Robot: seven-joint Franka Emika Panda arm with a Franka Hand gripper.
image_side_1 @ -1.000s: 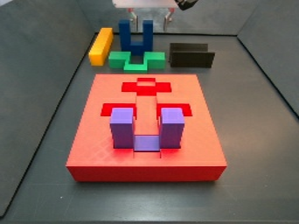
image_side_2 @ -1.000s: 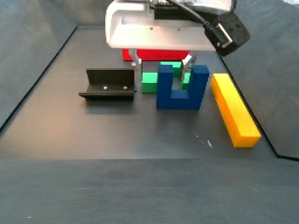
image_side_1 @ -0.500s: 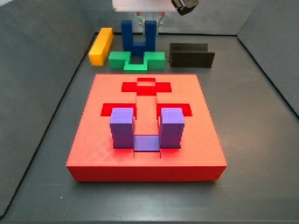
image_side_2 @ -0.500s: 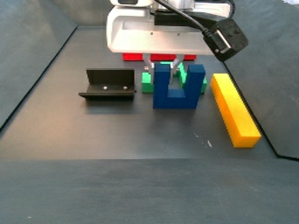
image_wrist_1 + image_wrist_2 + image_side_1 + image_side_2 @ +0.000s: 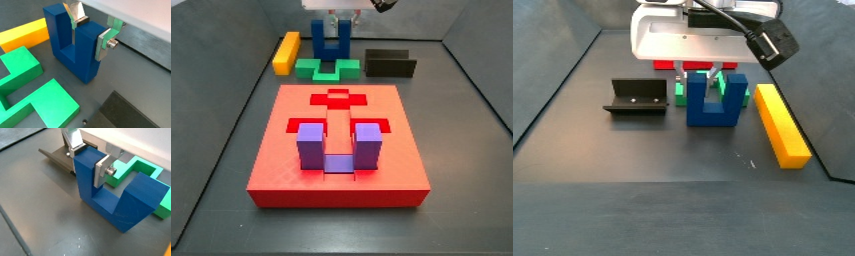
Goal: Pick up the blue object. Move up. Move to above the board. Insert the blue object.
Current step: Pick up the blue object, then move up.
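Note:
The blue object is a dark blue U-shaped block standing upright on the dark floor, far behind the board in a side view and mid-floor in the opposite one. My gripper straddles one of its prongs from above. Both silver fingers lie flat against that prong's sides, so the gripper is shut on it. Both side views show the gripper directly over the block. The board is a big red slab with cut-out recesses.
A purple U-shaped block sits in the board's near recess. A green block lies right beside the blue object. A yellow bar lies to one side, and the fixture stands to the other.
My gripper has come down around the blue object's prong. The block shifted slightly sideways on the floor between one second ago and half a second ago, and has shifted a little further since.

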